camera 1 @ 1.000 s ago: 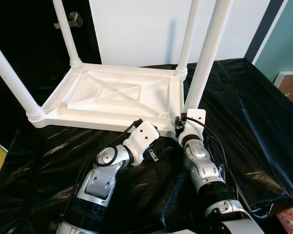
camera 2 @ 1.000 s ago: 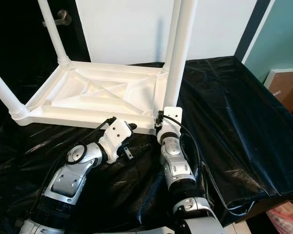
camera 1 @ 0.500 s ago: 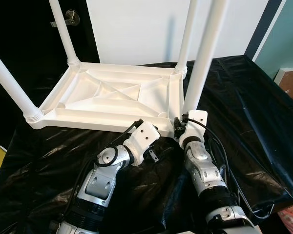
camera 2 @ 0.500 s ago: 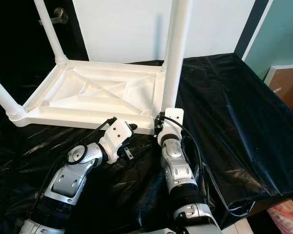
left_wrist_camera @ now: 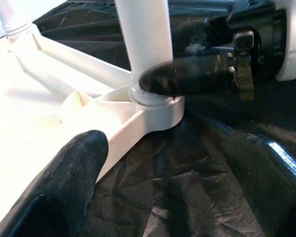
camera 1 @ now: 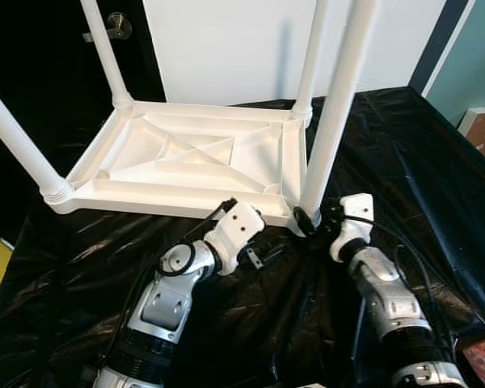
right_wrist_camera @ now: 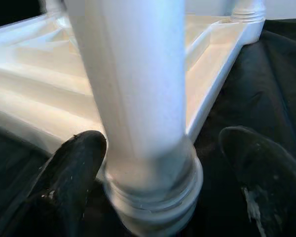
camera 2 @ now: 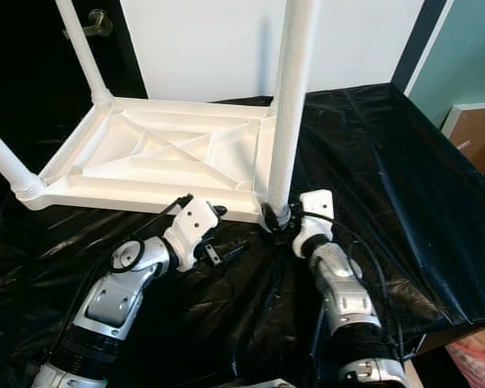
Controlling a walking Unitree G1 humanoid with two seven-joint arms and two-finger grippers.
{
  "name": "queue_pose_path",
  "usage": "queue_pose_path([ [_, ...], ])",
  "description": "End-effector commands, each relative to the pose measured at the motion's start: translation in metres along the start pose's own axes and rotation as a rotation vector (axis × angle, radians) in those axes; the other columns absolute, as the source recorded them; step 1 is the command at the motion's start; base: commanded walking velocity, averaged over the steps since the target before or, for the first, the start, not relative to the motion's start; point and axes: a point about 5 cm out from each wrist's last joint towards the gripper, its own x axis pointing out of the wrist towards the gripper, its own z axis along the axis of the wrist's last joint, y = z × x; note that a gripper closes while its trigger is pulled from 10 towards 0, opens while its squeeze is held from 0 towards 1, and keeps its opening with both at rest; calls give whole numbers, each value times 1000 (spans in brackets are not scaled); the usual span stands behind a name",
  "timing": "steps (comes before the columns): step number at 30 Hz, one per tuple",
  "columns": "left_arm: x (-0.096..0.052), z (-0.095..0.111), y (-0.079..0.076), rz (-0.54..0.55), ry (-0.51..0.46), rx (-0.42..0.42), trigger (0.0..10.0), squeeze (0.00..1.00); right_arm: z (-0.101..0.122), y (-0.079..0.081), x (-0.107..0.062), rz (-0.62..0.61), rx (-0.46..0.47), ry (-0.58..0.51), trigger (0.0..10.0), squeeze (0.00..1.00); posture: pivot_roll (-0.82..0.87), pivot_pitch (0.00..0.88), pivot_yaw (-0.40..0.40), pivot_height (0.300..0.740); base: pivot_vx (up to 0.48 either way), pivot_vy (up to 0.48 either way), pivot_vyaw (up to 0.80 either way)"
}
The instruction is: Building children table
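- 4 white legs stood up from the upturned table top (camera 1: pixel 186 158) on the black cloth (camera 1: pixel 404 153), underside up for fitting.
- Right gripper (camera 1: pixel 311 220) spread around the near-right leg (camera 1: pixel 333 113) at its socket, 1 finger touching, probably for twisting it home.
- Left gripper (camera 1: pixel 267 255) parted, empty, beside the near rim, likely bracing.

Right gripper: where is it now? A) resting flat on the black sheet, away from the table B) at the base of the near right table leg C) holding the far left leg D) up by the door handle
B: the right gripper has its open fingers either side of the near right leg just above its socket in the upturned table.
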Motion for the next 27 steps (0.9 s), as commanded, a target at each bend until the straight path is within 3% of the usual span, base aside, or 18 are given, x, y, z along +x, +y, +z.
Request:
queue_pose_path([
  [1,1,-3,2,47,14,-6,10000,0,2,-7,1,59,-9,12,10000,1000,-31,30,9,740,0,0,0],
  [2,1,-3,2,47,14,-6,10000,0,2,-7,1,59,-9,12,10000,1000,-31,30,9,740,0,0,0],
  [3,1,-2,3,47,13,-4,10000,0,4,-10,4,101,-27,20,10000,0,-31,28,9,740,0,0,0],
  [6,2,-1,4,47,11,1,10000,0,9,-8,14,167,-58,33,10000,0,-19,12,5,740,0,0,0],
  [8,3,1,6,50,6,8,10000,0,15,-2,32,264,-99,53,10000,0,-9,4,1,740,0,0,0],
  [11,2,3,7,58,3,13,10000,0,17,7,45,311,-117,73,10000,0,11,0,-5,740,0,0,0],
  [20,2,3,7,68,3,16,10000,0,15,14,51,365,-124,95,10000,0,21,0,-10,740,0,0,0],
  [21,2,3,8,73,4,16,10000,0,12,14,52,375,-125,111,0,0,35,0,-18,740,0,0,0],
  [27,-1,2,8,83,6,14,10000,0,6,10,50,386,-126,150,0,0,37,0,-19,740,0,0,0],
])
